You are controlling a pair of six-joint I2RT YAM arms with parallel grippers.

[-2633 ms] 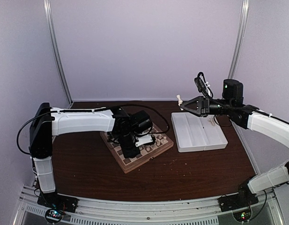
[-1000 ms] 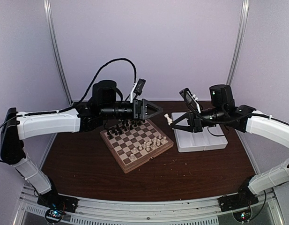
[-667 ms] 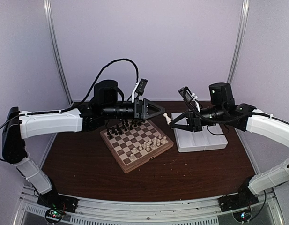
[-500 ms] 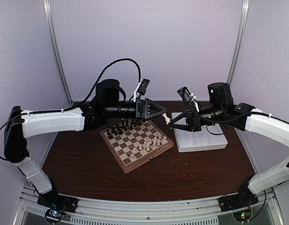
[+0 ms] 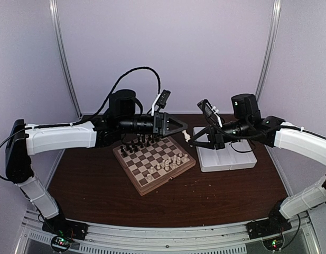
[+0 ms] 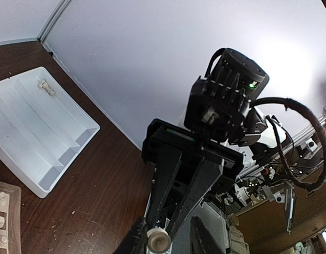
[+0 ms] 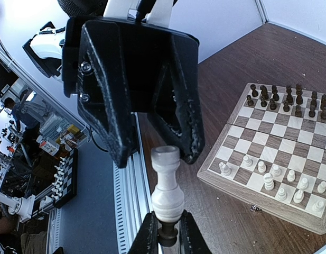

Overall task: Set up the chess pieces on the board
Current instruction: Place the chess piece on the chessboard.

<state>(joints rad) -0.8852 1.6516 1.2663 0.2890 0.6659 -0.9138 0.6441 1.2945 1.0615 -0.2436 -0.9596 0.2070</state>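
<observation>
Handover point: we find the right jaws clamped tight on the base of a cream-white chess piece (image 7: 167, 185). It stands upright above them in the right wrist view, with its flat crown free. The left jaws face them head-on, partly open, and straddle that crown. In the left wrist view the crown sits just beside one finger, with a clear gap to the other finger (image 6: 204, 239). We record no closed grip there.

Position: the left arm (image 5: 62, 138) and right arm (image 5: 303, 142) hold this meeting in the air above the tabletop (image 5: 215, 196).

Board: the board (image 5: 170, 176) lies flat below the jaws, on the left jaws' side. Dark pieces (image 7: 287, 100) line the edge farther from the right jaws. A partial group of cream-white pieces (image 7: 268, 180) stands along the edge nearer them.

Tray: a white tray (image 6: 25, 124) lies below and behind the right jaws, just beside the board without touching it. One small cream-white figure (image 6: 45, 87) lies on its side in the channel farthest from the left jaws.
</observation>
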